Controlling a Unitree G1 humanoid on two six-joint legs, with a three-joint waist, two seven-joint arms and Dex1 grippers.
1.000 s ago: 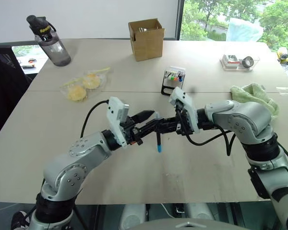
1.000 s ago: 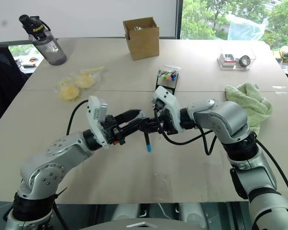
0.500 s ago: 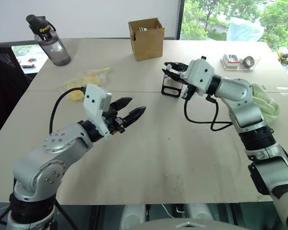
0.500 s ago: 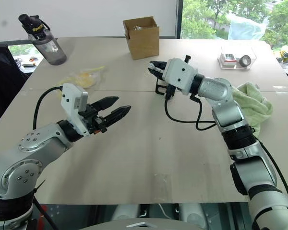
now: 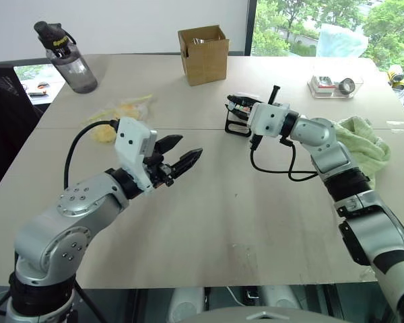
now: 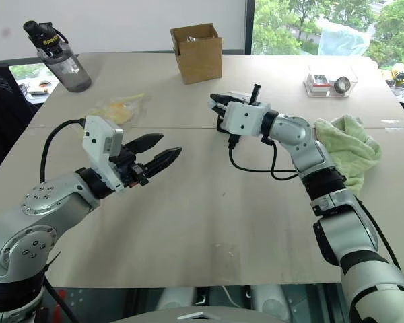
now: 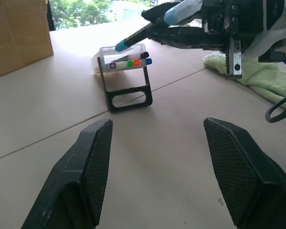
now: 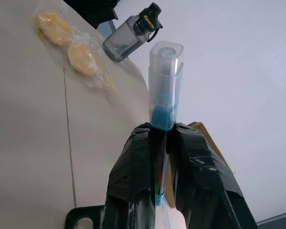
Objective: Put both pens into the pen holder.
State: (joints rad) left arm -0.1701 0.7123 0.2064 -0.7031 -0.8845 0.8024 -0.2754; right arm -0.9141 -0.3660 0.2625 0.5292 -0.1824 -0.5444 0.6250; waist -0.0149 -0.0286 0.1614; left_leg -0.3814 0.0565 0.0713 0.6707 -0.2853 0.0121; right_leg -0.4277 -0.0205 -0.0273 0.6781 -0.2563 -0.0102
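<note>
At the far left of the table [image 5: 209, 222] stands a grey bottle [image 5: 71, 60] with a black cap. Nearer, a clear bag of yellow items [image 5: 124, 111] lies partly behind the left arm's cable; what is in it is hard to make out.

The left gripper [image 5: 182, 153] hangs above the bare tabletop with its two fingers spread wide and nothing between them. In the left wrist view both fingers [image 7: 93, 167] frame only empty table.

A brown box [image 5: 204, 54] sits at the back, its top open; its contents are too dim to name.

The holder [image 5: 239, 114] stands near the table's middle, just in front of the right gripper [image 6: 217, 101], which hides much of it from the head views. The left wrist view shows its black frame, white top and a row of coloured tips.

The right gripper's fingers are closed on a pen [image 8: 165, 86] with light-blue ends. One end juts past the fingertips over the holder's top; whether it touches the holder cannot be told. The other end sticks up at the fingers.

A green cloth [image 5: 367, 141] lies right of the arm, and a clear tray [image 5: 333, 86] at the far right.
</note>
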